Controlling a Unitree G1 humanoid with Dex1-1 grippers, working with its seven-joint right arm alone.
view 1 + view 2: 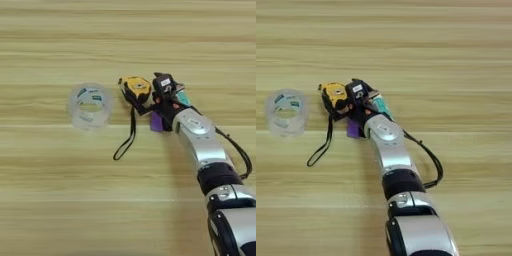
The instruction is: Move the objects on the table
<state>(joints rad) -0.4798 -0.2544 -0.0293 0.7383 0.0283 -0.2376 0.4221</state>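
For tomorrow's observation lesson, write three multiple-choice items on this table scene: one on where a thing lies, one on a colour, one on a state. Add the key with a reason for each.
1. Where does the clear tape roll lie relative to the tape measure?
A. To its left, apart from it
B. Stacked on top of it
C. To its right, under the arm

2. What colour is the small rectangular piece beside the gripper?
A. Red
B. Purple
C. Green

3. How does the tape measure's strap lie?
A. Wound around the tape roll
B. Loose on the table, trailing toward the robot
C. Hanging off the table edge

Key: 1 A, bare wood separates them. 2 B, it shows purple below the gripper. 3 B, its loop rests flat on the wood.
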